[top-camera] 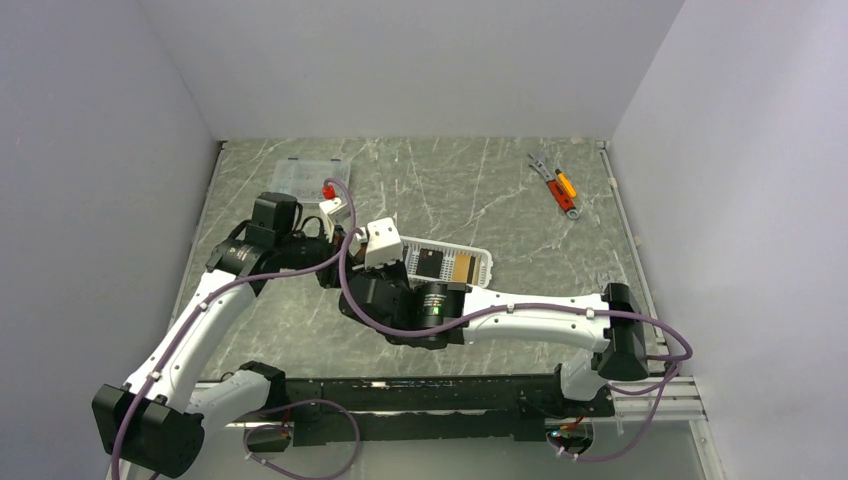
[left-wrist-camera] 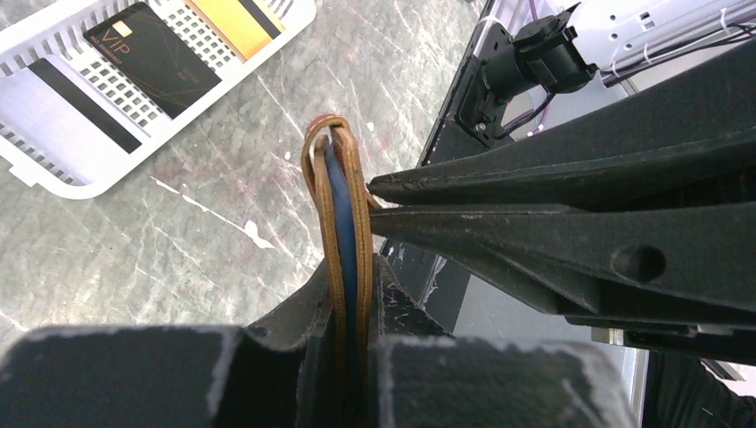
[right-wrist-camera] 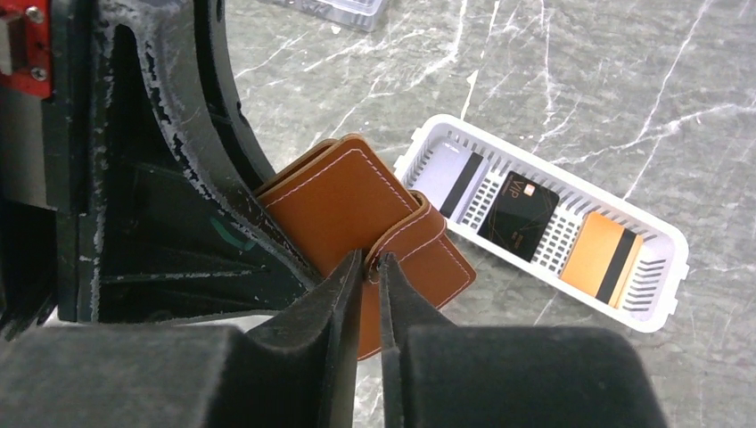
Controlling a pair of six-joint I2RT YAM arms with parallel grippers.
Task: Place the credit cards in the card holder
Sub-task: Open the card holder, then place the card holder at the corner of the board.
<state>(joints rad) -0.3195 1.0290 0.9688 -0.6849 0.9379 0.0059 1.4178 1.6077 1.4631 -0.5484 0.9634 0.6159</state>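
Credit cards [top-camera: 431,263] all lie in the white basket [top-camera: 484,262] at mid-bench [top-camera: 480,190] in the overhead view. None is stowed yet, and the card holder cannot be made out there.

Left wrist view: the left gripper [left-wrist-camera: 343,357] is clamped on the card holder [left-wrist-camera: 341,205], held edge-up and folded shut.

Right wrist view: the right gripper [right-wrist-camera: 365,267], fingers almost together, seems to nip the snap tab [right-wrist-camera: 428,236]. Opening the holder comes first, I judge. Free bench lies far and right, and the basket rim sits near.
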